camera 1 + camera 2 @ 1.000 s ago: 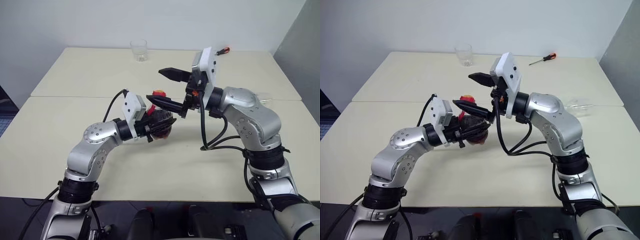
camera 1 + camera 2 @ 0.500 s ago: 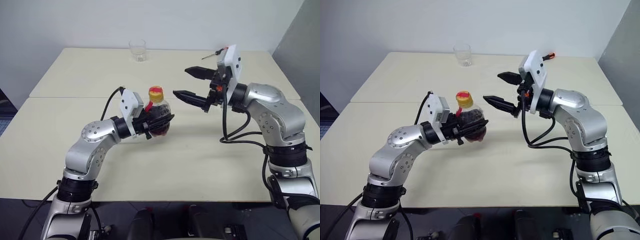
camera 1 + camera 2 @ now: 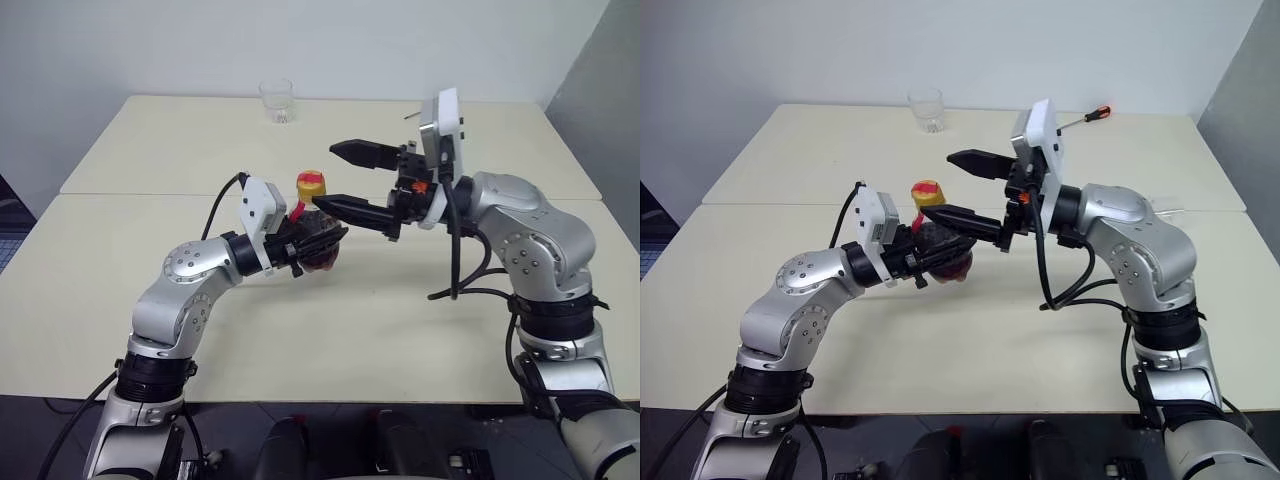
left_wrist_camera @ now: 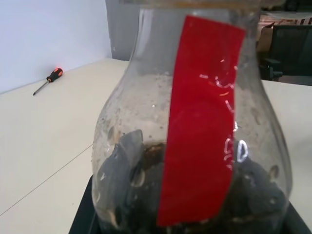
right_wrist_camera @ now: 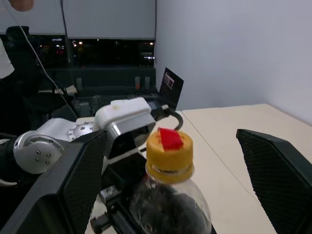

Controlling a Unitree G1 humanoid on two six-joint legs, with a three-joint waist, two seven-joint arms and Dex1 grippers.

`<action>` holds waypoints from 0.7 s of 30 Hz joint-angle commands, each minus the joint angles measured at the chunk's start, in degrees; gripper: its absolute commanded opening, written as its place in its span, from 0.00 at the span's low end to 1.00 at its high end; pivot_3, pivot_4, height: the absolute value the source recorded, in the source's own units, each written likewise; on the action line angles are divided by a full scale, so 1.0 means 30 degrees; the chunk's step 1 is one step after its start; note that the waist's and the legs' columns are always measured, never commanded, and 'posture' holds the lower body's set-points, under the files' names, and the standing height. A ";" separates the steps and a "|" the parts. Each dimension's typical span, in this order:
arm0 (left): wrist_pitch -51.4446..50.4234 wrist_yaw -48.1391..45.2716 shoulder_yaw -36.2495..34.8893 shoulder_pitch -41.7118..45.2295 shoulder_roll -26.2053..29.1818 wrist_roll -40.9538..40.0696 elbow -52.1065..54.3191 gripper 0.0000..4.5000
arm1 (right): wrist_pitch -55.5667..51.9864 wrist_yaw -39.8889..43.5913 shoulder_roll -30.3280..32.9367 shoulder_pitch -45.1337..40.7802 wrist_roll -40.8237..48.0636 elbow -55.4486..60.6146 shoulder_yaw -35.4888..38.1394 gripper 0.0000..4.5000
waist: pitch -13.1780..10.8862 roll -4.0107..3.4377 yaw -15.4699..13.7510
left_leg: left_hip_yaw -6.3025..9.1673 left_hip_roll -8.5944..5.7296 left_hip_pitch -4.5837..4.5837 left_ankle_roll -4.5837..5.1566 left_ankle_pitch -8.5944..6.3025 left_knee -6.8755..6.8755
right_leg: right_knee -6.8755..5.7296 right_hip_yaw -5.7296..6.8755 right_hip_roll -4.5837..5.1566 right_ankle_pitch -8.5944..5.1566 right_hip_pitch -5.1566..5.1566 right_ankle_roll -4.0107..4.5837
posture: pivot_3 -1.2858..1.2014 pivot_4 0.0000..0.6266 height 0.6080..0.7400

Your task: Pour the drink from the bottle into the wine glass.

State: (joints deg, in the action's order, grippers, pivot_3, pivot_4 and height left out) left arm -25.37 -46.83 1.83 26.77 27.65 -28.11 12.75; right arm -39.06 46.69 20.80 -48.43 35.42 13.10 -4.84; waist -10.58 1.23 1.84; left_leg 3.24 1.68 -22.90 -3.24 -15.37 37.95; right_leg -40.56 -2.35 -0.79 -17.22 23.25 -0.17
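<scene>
My left gripper [image 3: 318, 243] is shut on the bottle [image 3: 312, 232], holding it upright above the table. The bottle is clear and bulbous, with a red label strip [image 4: 197, 126] and a yellow cap [image 3: 311, 183]. Dark drink [image 4: 253, 195] fills its lower part. My right gripper [image 3: 338, 178] is open and points left at the bottle's top. In the right wrist view the cap [image 5: 169, 152] stands in the gap between the wide black fingers [image 5: 80, 185], touching neither. The wine glass is at the table's far edge.
The short clear wine glass stands at the table's far edge. A screwdriver [image 3: 1087, 117] with a red handle lies at the far right. The pale table [image 3: 150, 160] has a seam across its middle.
My right gripper swung away to the right half a second ago and has come back left, open around the cap. The left gripper kept the bottle in place.
</scene>
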 commanded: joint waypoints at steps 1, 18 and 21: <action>0.0567 0.0046 -0.0432 0.0293 -0.0131 -0.0167 0.0683 0.43 | 0.0883 -0.0232 -0.0334 -0.0501 -0.0612 -0.0153 -0.0152 1.00 | 0.0000 0.0000 -0.0003 | 0.0000 0.0000 -0.0001 0.0000 0.0000 -0.0001 | 0.0002 -0.0001 0.0001 0.0000 0.0000 0.0000 | 0.52 0.24 1.00; 0.0446 -0.0046 -0.0519 -0.0045 0.0023 -0.0234 0.1069 0.43 | 0.0938 -0.0088 0.0636 -0.0377 -0.1510 -0.0940 0.0099 1.00 | 0.0000 -0.0001 -0.0003 | 0.0000 0.0000 -0.0001 0.0000 0.0000 0.0000 | -0.0001 -0.0001 0.0005 0.0000 0.0000 0.0000 | 0.52 0.24 1.00; 0.0463 -0.0099 -0.0522 -0.0052 0.0055 -0.0247 0.1041 0.43 | 0.0750 -0.0021 0.1117 -0.0136 -0.1354 -0.0725 0.0292 1.00 | 0.0000 -0.0001 -0.0006 | -0.0002 -0.0001 0.0000 0.0000 0.0000 0.0001 | 0.0000 -0.0004 0.0005 0.0000 0.0000 0.0000 | 0.52 0.24 1.00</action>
State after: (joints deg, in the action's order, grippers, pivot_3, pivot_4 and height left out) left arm -25.41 -46.77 1.82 26.28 27.44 -28.09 12.87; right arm -36.82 47.16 22.97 -48.60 30.74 9.30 -6.87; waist -10.58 1.23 1.82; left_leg 3.25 1.68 -22.91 -3.24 -15.37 37.95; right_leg -40.56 -2.35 -0.77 -17.22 23.25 -0.17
